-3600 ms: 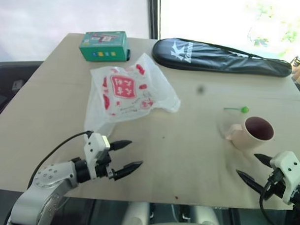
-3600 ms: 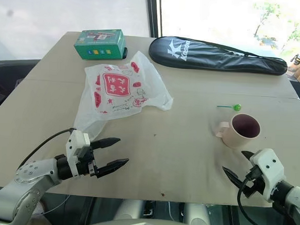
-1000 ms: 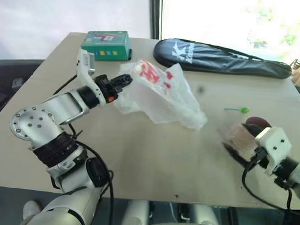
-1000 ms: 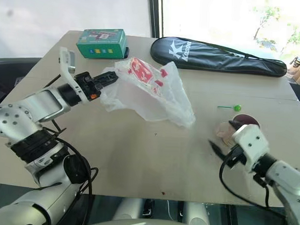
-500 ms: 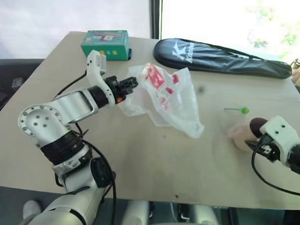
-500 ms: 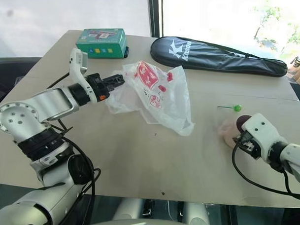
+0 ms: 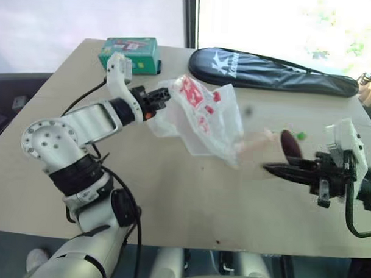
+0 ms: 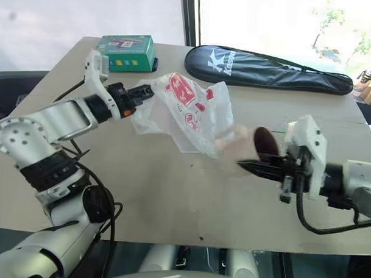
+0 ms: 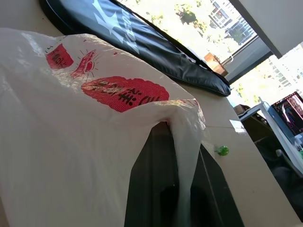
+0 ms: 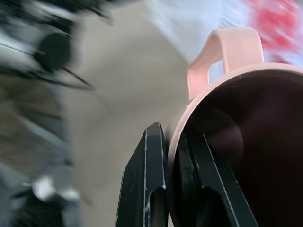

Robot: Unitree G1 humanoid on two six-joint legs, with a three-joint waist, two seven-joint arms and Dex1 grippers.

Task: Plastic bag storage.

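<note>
Lifted off the table point(image 7: 189, 194), the pink mug point(image 8: 258, 141) now hangs sideways, its rim pinched by the right gripper point(image 8: 248, 167); left gripper point(image 7: 161, 96), extended forward, clamps the plastic bag point(image 7: 204, 118) aloft.

racket cover point(image 8: 270, 70): white "K" logo, wording unreadable | plastic bag point(image 8: 189, 112): red print illegible

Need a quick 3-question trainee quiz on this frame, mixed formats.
1. True or false: the left gripper is shut on the plastic bag.
2. What does the right gripper hold? A) green box B) pink mug C) racket cover
3. Fill in: the black racket cover lies at the table's ___ edge, beside the green box.

Key: 1 true, it pinches a fold of the bag. 2 B, the fingers clamp the pink mug by its rim. 3 far.
</note>
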